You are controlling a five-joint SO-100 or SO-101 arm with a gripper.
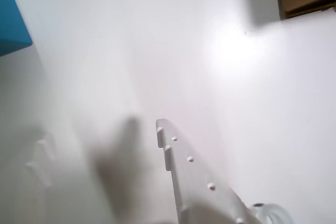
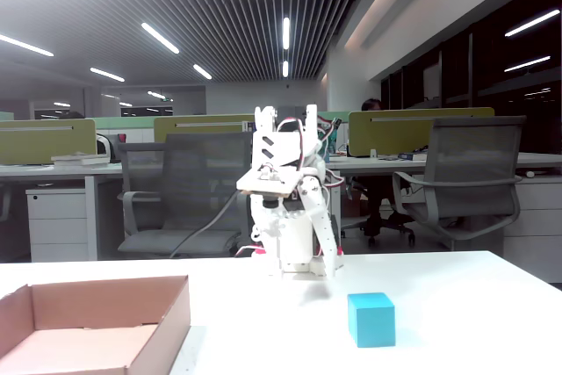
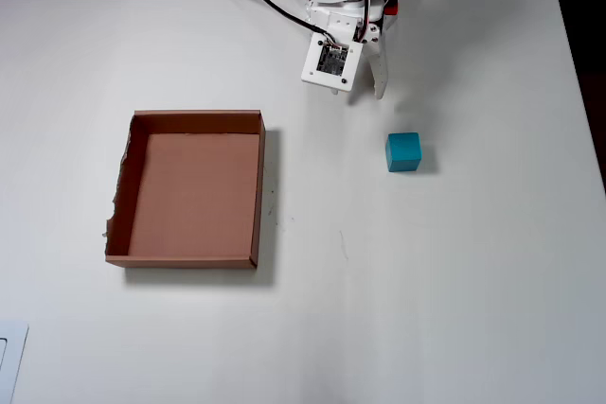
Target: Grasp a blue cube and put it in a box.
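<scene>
An open-plan office: rows of white desks (image 2: 421,164) with green partition panels (image 2: 420,132), grey mesh swivel chairs (image 2: 461,177) (not all unoccupied), and long ceiling strip lights (image 2: 287,32) above.

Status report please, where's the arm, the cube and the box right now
Gripper empty, near the arm's base, jaw state unclear. Blue cube on the table, untouched. Box empty, apart from the cube. Nothing between them.

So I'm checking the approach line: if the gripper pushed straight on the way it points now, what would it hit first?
Probably just the bare table. The gripper points down, short of the blue cube; depth is unclear.
</scene>
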